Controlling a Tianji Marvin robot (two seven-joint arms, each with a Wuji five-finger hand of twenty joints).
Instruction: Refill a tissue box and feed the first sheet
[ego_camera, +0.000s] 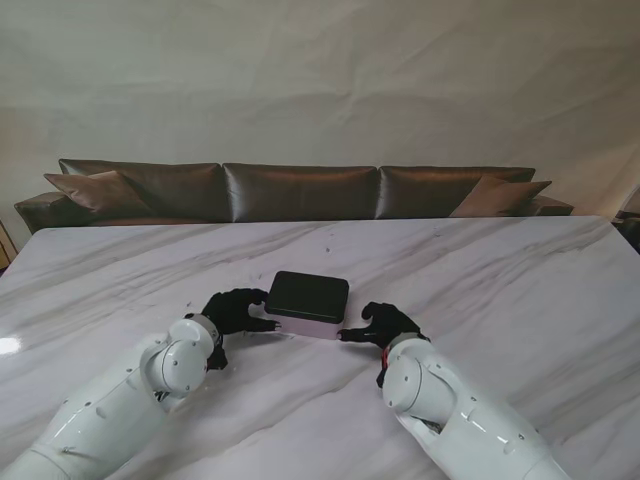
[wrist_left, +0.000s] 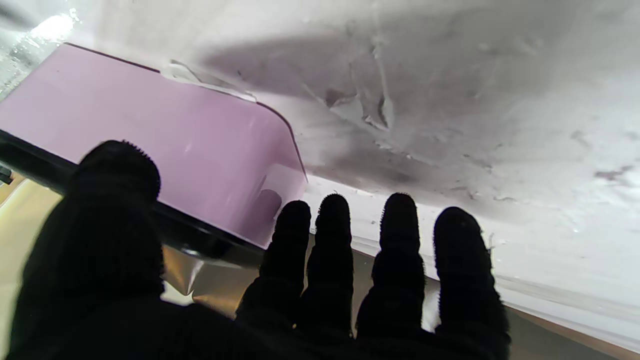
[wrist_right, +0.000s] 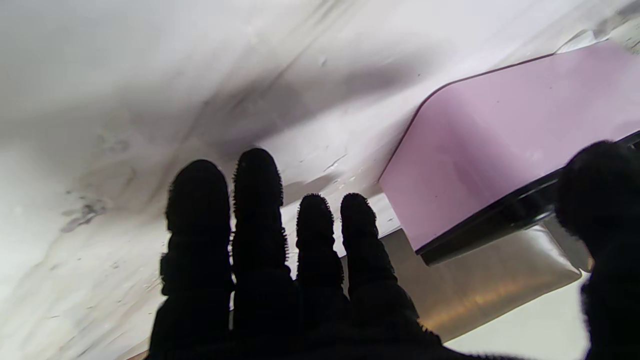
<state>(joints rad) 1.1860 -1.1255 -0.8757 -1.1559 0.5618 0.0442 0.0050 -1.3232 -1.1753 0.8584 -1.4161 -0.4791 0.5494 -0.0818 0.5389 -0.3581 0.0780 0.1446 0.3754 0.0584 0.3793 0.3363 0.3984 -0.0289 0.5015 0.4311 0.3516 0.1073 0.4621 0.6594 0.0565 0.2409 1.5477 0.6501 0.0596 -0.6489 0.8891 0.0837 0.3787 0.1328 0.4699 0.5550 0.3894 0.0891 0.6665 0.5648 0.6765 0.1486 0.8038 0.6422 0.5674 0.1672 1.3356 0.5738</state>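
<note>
Box (ego_camera: 307, 302): between both hands, fingertips at its short ends | left hand (ego_camera: 235, 312), right hand (ego_camera: 385, 325): fingers spread, contact unclear | likely light, rigid, smooth-walled; grip the pink sides under the dark lid.

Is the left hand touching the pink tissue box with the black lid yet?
Cannot tell. In the stand view the left hand reaches the pink tissue box with the black lid, but neither view shows plain contact or a gap.

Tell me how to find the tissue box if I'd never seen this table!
Look at the big white marble table in front of the brown sofa. Near its middle, between the two black-gloved hands, left hand and right hand, sits the tissue box. It is the only box there: pale pink sides, flat black lid.
</note>
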